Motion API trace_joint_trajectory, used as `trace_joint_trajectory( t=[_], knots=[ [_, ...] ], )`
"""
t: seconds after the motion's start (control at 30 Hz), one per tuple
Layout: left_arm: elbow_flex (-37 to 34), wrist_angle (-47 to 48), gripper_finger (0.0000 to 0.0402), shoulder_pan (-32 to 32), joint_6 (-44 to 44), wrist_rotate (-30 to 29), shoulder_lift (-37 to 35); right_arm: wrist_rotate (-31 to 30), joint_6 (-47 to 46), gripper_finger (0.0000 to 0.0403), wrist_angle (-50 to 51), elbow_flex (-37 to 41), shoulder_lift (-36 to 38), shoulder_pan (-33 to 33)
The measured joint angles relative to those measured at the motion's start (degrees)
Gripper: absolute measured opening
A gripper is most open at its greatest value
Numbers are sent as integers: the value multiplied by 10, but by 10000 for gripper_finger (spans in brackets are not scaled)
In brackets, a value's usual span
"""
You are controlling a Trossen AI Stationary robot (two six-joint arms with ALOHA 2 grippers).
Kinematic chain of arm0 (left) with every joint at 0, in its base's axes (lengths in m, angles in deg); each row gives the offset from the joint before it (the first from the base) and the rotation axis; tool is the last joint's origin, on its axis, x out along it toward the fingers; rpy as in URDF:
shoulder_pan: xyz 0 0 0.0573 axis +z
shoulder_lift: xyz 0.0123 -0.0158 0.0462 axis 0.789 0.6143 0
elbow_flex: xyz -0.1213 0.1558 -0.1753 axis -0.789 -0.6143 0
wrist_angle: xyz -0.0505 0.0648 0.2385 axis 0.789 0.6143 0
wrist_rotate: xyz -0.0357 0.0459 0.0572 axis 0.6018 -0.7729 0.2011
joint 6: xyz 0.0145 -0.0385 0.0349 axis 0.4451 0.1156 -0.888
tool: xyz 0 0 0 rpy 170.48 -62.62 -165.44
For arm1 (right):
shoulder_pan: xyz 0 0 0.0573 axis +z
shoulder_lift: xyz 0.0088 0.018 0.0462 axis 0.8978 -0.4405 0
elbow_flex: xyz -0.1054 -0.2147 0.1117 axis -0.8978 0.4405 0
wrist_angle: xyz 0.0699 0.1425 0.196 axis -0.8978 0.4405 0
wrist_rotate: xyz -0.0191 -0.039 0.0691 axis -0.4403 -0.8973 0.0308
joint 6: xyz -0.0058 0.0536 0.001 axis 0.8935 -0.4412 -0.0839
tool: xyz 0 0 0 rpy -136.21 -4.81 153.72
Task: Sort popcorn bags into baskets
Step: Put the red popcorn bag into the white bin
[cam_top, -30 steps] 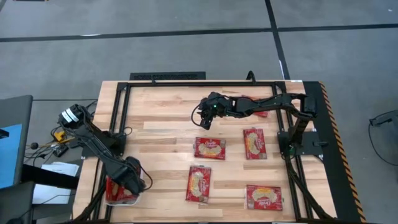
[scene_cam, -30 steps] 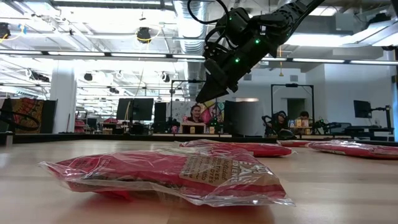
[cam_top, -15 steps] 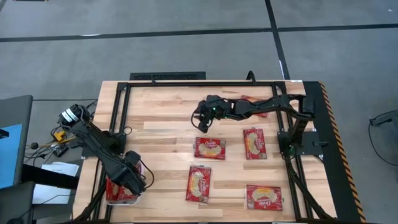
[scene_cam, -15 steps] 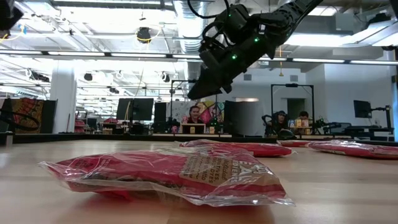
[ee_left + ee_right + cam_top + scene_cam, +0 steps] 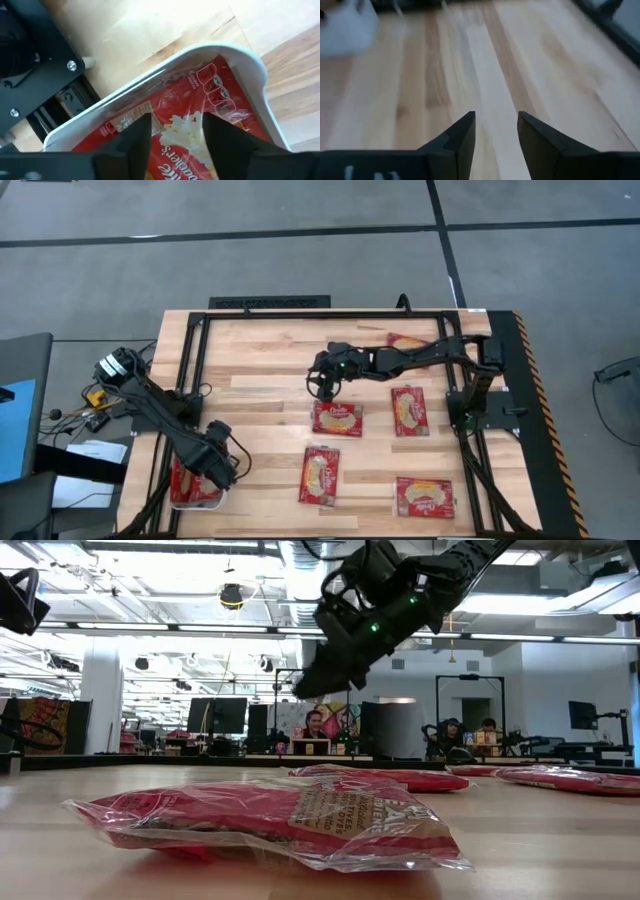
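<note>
The right gripper point(image 5: 322, 388) is hanging over the middle of the tabletop point(image 5: 270, 370), just on the far side of the middle popcorn bag point(image 5: 338, 418), so that bag is lying a little nearer and slightly right of the jaws, its long axis running left to right. The right arm is clearly the closer one to it. In the right wrist view the jaws are standing apart with only bare wood between them, gripping nothing.

The left gripper point(image 5: 222, 470) is sitting at the near left corner, over the white basket point(image 5: 196, 502). Its wrist view is showing the jaws parted above a red bag point(image 5: 210, 100) lying flat inside the basket, apparently let go.

Four more loose bags are lying flat: one to the right of the middle bag point(image 5: 408, 410), two nearer point(image 5: 320, 476) point(image 5: 424, 497), and one at the far edge, partly hidden under the right arm point(image 5: 405, 341). Each is a flat red packet with a pale yellow picture, wrapped in glossy crinkled film.
</note>
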Motion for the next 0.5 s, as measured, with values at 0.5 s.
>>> trace_joint_trajectory(
  t=[0.5],
  knots=[
    [68, 26, 188, 136, -272, -253, 0, -2, -40, 171, 319, 0, 0, 17]
  ],
)
